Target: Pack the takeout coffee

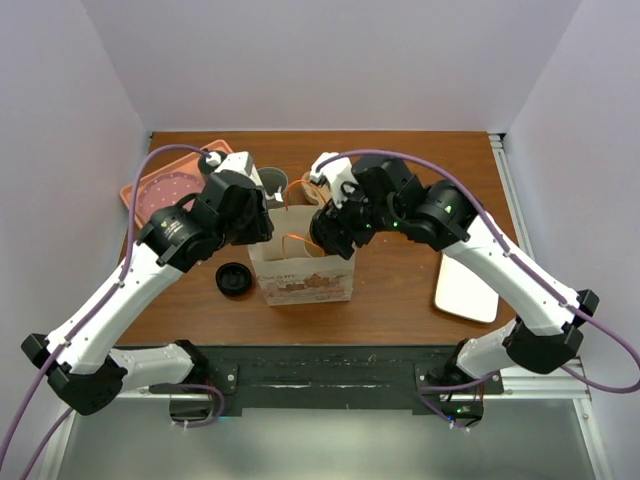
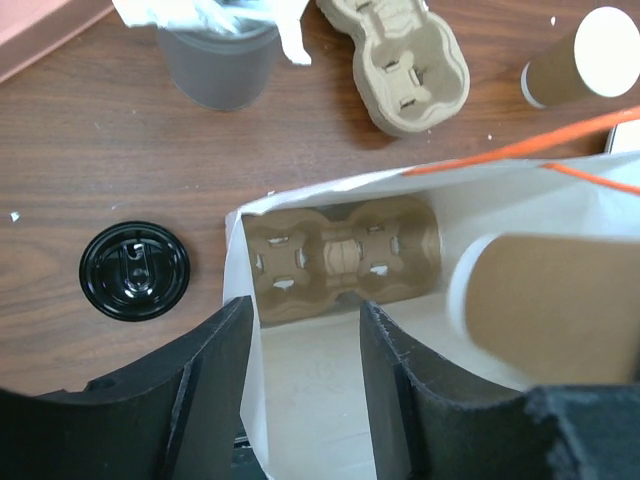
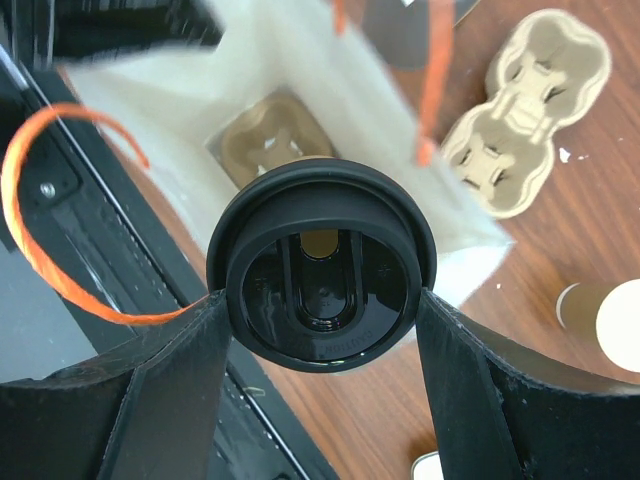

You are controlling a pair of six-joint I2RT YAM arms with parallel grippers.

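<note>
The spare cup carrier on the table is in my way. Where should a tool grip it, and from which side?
Grip the spare cup carrier at its narrow waist, between the two wells, coming straight down from above. It lies flat on the table, wells up, and the waist is its slimmest span, so open jaws can straddle it.

takeout coffee over bag; carrier inside; lid left of bag
</note>
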